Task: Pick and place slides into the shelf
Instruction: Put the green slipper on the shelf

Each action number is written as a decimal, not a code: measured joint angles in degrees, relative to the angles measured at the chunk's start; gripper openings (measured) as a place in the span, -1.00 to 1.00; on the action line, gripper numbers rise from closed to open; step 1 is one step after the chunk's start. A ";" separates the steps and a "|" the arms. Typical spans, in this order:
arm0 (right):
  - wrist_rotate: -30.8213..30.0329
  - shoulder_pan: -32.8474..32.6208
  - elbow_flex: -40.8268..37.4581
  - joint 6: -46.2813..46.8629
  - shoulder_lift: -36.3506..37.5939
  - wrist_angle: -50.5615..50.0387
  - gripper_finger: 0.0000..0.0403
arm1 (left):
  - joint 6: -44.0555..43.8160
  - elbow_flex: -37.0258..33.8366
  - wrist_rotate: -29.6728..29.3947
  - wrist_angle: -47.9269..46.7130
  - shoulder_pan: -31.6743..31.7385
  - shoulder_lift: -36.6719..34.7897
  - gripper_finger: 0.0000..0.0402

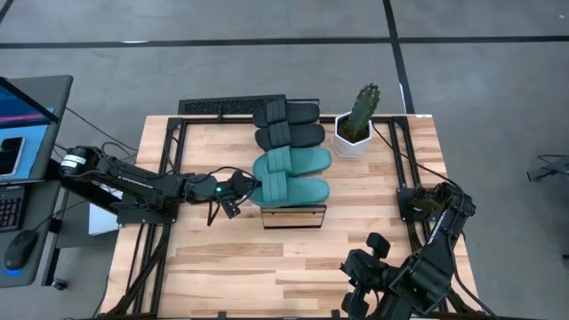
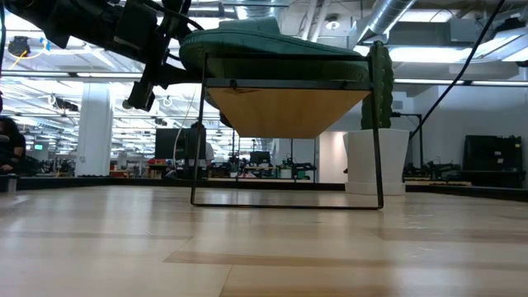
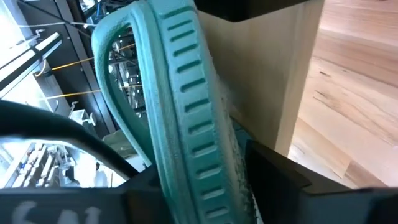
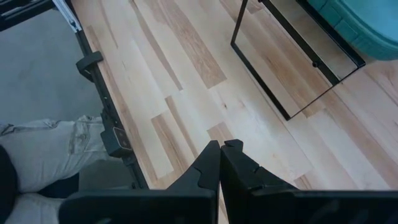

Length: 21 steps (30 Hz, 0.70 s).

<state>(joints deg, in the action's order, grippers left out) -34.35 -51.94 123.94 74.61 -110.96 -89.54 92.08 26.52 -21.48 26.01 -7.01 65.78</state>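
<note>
The shelf stands mid-table and carries the slides side by side. Two black slides lie at its far end and two teal ones nearer. The nearest teal slide sticks out past the shelf's left edge. My left gripper reaches in level from the table's left, rolled on its side and open. One finger is above that slide's overhanging end and the other below it. My right gripper hangs shut over the table's near right part, holding nothing. My left gripper has its fingers on either side of the near teal slide's left end, across the sole. The slide lies flat on the shelf. I cannot tell whether the fingers touch it.
A white pot with a cactus stands on the table right of the black slides. Black frame rails run along the table's left and right sides. A laptop sits off the left edge. A person's leg shows beside the table's near right edge.
</note>
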 joint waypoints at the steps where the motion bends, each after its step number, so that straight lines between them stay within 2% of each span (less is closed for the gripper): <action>1: 0.00 0.01 0.00 0.00 0.00 0.00 -1.00 | -0.26 0.00 -0.11 0.26 0.00 0.00 -0.25; 9: 0.02 0.01 0.00 0.38 0.00 0.09 -1.00 | -2.65 0.00 -3.55 -0.40 0.00 -0.02 -0.09; 18: 0.02 -0.02 0.00 0.42 0.00 0.24 -1.00 | -6.01 0.02 -5.22 -1.39 0.00 -0.02 -0.05; 21: 0.07 -0.04 0.00 0.44 0.00 0.30 -1.00 | -6.10 0.04 -7.39 -1.56 -0.04 -0.04 -0.05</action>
<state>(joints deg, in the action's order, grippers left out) -34.28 -51.99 123.94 75.05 -110.96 -89.23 85.97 26.57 -28.87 24.45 -7.05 65.73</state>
